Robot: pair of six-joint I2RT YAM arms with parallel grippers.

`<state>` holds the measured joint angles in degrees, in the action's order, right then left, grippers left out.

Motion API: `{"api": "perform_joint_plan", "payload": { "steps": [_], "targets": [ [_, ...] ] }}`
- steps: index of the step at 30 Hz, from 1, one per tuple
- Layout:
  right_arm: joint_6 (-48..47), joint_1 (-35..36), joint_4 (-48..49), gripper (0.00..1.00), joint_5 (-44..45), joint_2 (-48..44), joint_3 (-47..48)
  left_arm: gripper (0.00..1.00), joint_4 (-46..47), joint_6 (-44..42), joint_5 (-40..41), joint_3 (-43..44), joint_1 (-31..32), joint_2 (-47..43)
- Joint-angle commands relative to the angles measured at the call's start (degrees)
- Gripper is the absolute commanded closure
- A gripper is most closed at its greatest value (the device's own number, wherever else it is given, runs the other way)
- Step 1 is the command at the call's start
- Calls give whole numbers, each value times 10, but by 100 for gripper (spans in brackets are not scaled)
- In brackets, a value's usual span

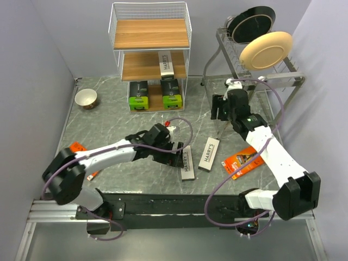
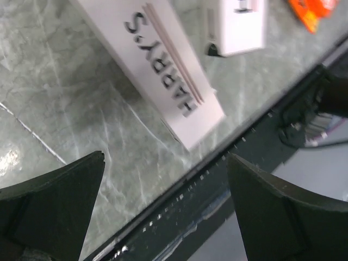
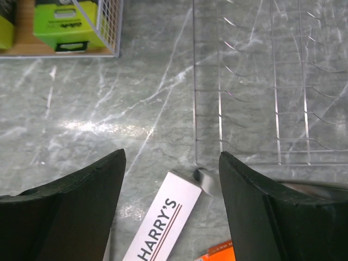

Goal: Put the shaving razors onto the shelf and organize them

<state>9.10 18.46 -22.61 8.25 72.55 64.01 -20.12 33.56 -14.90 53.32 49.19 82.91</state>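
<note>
The shelf stands at the back with a white HARRY'S box on its middle tier and two black boxes with lime-green ends on the bottom tier. Two more HARRY'S boxes lie on the table. An orange pack lies to the right and another pokes out beside the left arm. My left gripper is open and empty beside the nearer box. My right gripper is open and empty above the table, with a HARRY'S box below it.
A grey dish rack with a black plate and a cream plate stands at the back right; its wires are close to my right gripper. A small bowl sits at the back left. The table's front edge is a little in front of my left gripper.
</note>
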Motion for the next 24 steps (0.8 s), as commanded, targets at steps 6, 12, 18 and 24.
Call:
{"api": "perform_joint_plan", "payload": {
  "steps": [6, 12, 18, 24],
  "targets": [
    [43, -73, 17, 23, -38, -110, -76, 1, 35, 51, 53, 47, 56, 90],
    [47, -84, 32, 18, -114, -142, -120, 1, 25, 84, 98, 102, 69, 138],
    [65, -84, 43, 0, -148, -143, -115, 1, -35, 111, 139, 159, 87, 207],
    [63, -84, 49, 0, -141, -136, -100, 4, -99, 125, 164, 146, 97, 239]
  ]
}}
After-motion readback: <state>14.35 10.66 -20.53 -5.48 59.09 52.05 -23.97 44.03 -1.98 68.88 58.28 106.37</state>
